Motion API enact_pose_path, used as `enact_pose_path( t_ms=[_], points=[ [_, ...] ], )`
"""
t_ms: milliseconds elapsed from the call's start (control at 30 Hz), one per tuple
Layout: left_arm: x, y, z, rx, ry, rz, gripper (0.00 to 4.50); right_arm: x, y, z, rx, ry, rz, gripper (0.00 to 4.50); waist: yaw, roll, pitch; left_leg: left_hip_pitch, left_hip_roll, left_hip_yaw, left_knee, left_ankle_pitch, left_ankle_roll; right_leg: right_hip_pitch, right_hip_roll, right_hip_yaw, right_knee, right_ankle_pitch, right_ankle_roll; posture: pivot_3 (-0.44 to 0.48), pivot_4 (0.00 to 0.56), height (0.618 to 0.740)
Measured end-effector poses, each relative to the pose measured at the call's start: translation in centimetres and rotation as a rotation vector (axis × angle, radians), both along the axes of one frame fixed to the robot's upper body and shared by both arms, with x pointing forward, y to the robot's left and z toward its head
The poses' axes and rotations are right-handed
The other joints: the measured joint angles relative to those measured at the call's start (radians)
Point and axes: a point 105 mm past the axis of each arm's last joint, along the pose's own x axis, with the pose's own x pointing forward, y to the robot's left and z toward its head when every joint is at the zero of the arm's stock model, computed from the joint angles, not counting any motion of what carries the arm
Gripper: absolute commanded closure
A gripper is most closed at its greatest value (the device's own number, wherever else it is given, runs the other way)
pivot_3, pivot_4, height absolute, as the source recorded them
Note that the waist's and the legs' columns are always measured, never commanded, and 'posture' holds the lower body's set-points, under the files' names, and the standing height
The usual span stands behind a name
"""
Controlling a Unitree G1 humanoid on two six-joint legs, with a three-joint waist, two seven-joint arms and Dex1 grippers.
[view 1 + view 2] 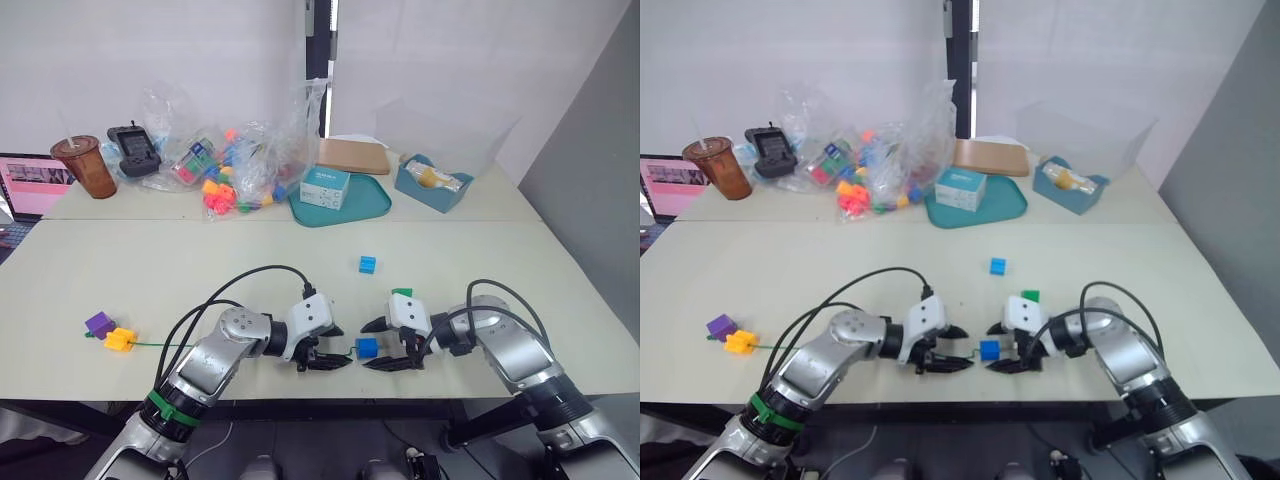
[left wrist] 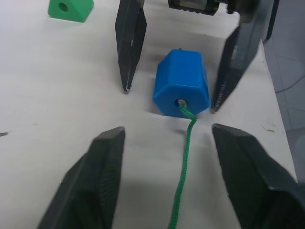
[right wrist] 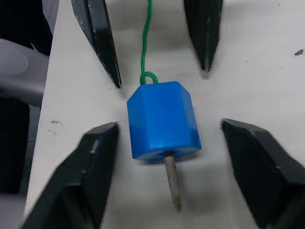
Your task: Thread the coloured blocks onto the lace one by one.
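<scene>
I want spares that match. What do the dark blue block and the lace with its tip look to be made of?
Dark blue block: likely moulded plastic, smooth with a soft sheen and crisp edges. Lace: green twisted or braided cord, its strands visible, probably fibre. Tip: stiff, dull grey-brown rod; plastic or metal, I cannot tell.

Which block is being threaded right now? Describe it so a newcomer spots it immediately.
On the near edge of the pale table, between the left gripper and right gripper, both with jaws open, lies the dark blue block. Unlike the other loose blocks, it has the green lace entering one end and the grey tip emerging.
</scene>
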Motion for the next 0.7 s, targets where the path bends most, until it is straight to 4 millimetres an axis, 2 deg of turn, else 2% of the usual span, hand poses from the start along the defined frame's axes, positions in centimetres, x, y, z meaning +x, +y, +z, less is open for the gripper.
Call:
enact_pose_path(
  t_ms=[33, 200, 333, 433, 533, 700],
  points=[
    [0.0, -0.1, 0.1, -0.002, -0.002, -0.002, 0.02, -0.1, 0.0, 0.0, 0.001, 0.003, 0.002, 0.0, 0.0, 0.0, 0.0, 0.0, 0.0, 0.0, 0.0, 0.0, 0.0, 0.0, 0.0, 0.0, 0.0, 0.0, 0.0, 0.0, 0.15, 0.74],
    [-0.3, -1.6, 0.4, -0.022, -0.008, -0.045, 0.02, -1.0, -1.0, 0.5, -0.009, 0.018, 0.004, 0.0, 0.007, 0.0, 0.0, -0.001, 0.0, 0.0, 0.0, 0.0, 0.0, -0.001, 0.0, 0.0, 0.0, 0.0, 0.0, 0.0, 0.15, 0.74],
    [-0.3, -3.1, -0.3, -0.017, 0.002, -0.064, 0.02, -0.9, -3.0, 1.1, -0.045, -0.006, -0.043, 0.0, 0.013, 0.0, 0.0, -0.001, -0.001, 0.0, 0.001, 0.0, 0.0, -0.001, 0.0, 0.0, 0.0, 0.0, 0.0, 0.0, 0.15, 0.74],
    [0.0, -3.7, -0.7, -0.019, 0.003, -0.067, 0.02, -0.8, -3.4, 1.1, -0.042, -0.013, -0.066, 0.0, 0.011, 0.0, 0.0, -0.001, -0.001, 0.0, 0.001, 0.0, 0.0, -0.001, 0.0, 0.0, 0.0, 0.0, 0.0, 0.0, 0.15, 0.74],
    [0.3, -4.4, -0.8, -0.028, -0.003, -0.073, 0.87, -0.7, -3.3, 1.2, -0.04, -0.035, -0.065, 0.0, 0.013, 0.0, 0.0, -0.001, -0.001, 0.0, 0.001, 0.0, 0.0, -0.001, 0.0, 0.0, 0.0, 0.0, 0.0, 0.0, 0.15, 0.74],
    [0.4, -4.2, -0.8, -0.025, -0.005, -0.092, 2.48, -0.5, -3.4, 1.1, -0.036, -0.051, -0.069, 0.0, 0.014, 0.0, 0.0, -0.001, -0.001, 0.0, 0.001, 0.0, 0.0, -0.001, 0.0, 0.0, -0.001, 0.0, 0.0, 0.0, 0.15, 0.74]
  ],
)
